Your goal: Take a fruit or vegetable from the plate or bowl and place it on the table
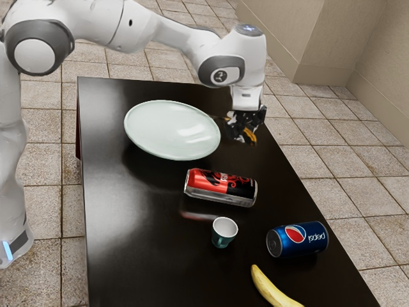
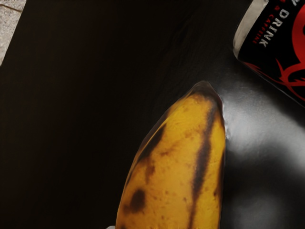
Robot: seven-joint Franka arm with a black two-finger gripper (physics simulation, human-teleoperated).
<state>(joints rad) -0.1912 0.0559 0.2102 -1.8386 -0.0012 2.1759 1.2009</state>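
Spotted banana (image 2: pixel 176 167) is gripped in the black gripper (image 1: pixel 246 131), whose jaws are closed on it from two sides. Both are at the exterior view's right of the pale plate (image 1: pixel 171 130); whether the fruit touches the table (image 1: pixel 140 243), I cannot tell. Its dark tip sticks out from the hand in the wrist view. Nearer the exterior camera, a red-and-black can (image 1: pixel 221 187) lies on its side, then a small upright cup (image 1: pixel 222 239), a blue Pepsi can (image 1: pixel 298 239) on its side, and a yellow banana (image 1: pixel 271 291).
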